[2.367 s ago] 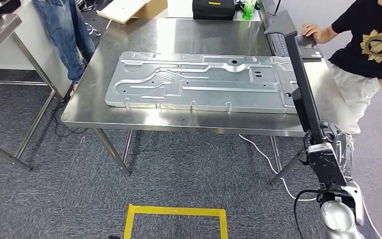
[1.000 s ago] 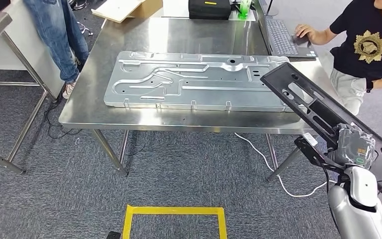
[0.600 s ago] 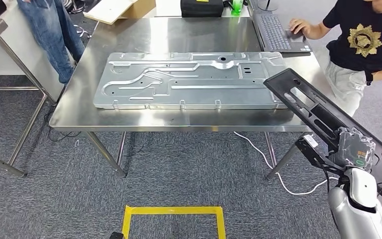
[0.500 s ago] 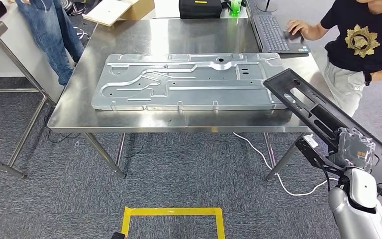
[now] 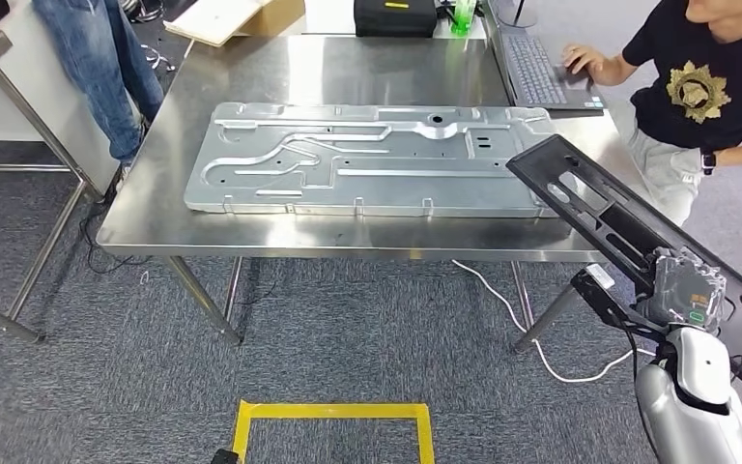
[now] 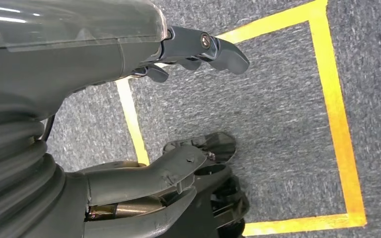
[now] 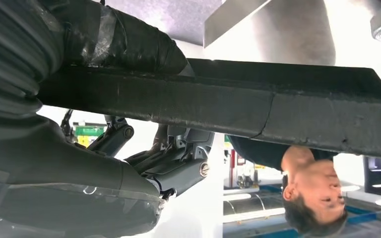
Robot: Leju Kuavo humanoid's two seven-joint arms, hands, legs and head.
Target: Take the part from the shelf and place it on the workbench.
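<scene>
Right hand (image 5: pixel 681 290) clamped on black part (image 5: pixel 628 237), held tilted, far end above workbench (image 5: pixel 155 217) corner beside metal panel (image 5: pixel 367 159). Left hand (image 6: pixel 193 54) empty, fingers apart, over carpet.

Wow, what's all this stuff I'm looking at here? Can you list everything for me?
black part: one, black, long slotted bar held up at the workbench's right end, its far tip over the corner
workbench: one, steel, centre
metal panel: one, silver, flat on the workbench
laptop: one, dark, workbench's far right edge
black case: one, black, far edge
green bottle: one, green, beside the case
cardboard box: one, tan, far left
yellow tape square: one, yellow, on the carpet
white cable: one, on the floor under the workbench
people: two, one in jeans far left, one in a black shirt at the laptop
right hand: grips the black part
left hand: holds nothing, above the floor
</scene>
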